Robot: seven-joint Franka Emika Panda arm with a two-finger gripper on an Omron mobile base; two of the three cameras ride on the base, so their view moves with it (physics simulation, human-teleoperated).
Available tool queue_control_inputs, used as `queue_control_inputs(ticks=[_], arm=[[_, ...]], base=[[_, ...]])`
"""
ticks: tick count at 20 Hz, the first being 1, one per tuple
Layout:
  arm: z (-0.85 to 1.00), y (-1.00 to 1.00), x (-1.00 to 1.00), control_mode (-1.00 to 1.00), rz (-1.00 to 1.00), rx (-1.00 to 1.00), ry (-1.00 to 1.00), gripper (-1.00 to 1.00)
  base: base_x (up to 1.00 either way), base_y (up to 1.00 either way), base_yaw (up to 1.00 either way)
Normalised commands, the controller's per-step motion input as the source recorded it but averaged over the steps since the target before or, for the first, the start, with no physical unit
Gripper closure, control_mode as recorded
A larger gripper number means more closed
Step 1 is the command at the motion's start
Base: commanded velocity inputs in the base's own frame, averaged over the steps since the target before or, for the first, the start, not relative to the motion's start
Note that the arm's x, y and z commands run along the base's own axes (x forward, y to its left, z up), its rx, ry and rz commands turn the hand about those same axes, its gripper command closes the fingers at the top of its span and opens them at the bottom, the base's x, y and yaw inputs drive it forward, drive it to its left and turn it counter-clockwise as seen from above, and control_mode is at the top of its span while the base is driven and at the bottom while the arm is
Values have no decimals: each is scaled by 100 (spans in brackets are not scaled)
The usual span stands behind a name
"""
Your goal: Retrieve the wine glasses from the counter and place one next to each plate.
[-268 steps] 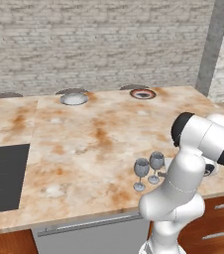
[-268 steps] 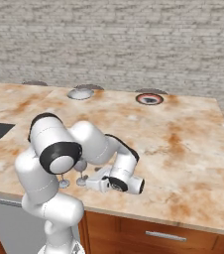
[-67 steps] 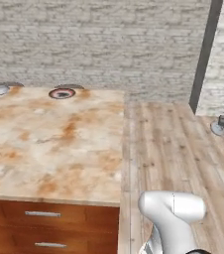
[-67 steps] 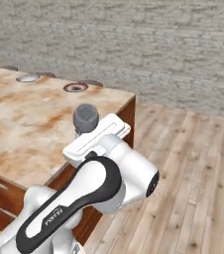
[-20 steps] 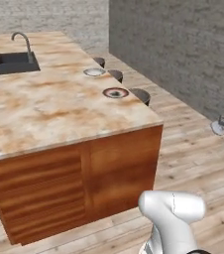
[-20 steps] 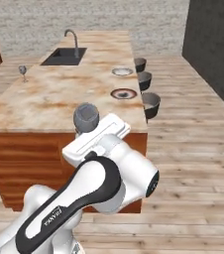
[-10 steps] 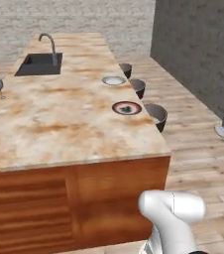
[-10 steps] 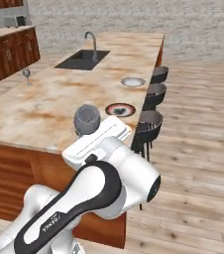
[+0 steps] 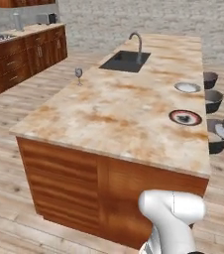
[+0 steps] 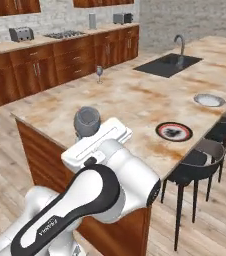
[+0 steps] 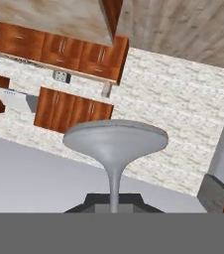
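Swinging further round the island since half a second ago, the base has carried its cameras along, and the wall cabinets now come into the picture; that's the cameras shifting, not the things.

Left base view: the counter (image 9: 109,116) stretches away, sink (image 9: 125,61) at the far end. One wine glass on the counter (image 9: 78,74) stands upright near the left edge, well apart from both plates. Over on the right edge, the red-rimmed plate (image 9: 185,117) sits nearer, the pale plate (image 9: 187,87) beyond it, with dark stools (image 9: 214,101) tucked just beside that edge.

Right base view: the carried wine glass (image 10: 87,121) rides above the white hand, out in front of the near end of the counter and off its surface. Behind it, the other glass stands by the far-left edge, and both plates lie apart along the right side, no glass beside either.

Hand view, heavily rolled: the gripper (image 11: 114,204) has its dark tips pressed in on the thin stem of the carried glass, whose round grey disc spreads right above them.
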Motion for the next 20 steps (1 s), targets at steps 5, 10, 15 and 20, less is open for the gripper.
queue_control_inputs(ticks=[5,10,15,20], arm=[[0,0,0,100,0,0,0,100],[0,0,0,100,0,0,0,100],[0,0,0,100,0,0,0,100],[0,0,0,100,0,0,0,100]], base=[[-66,-69,78],[-94,-60,69],[-12,-97,44],[0,-100,32]])
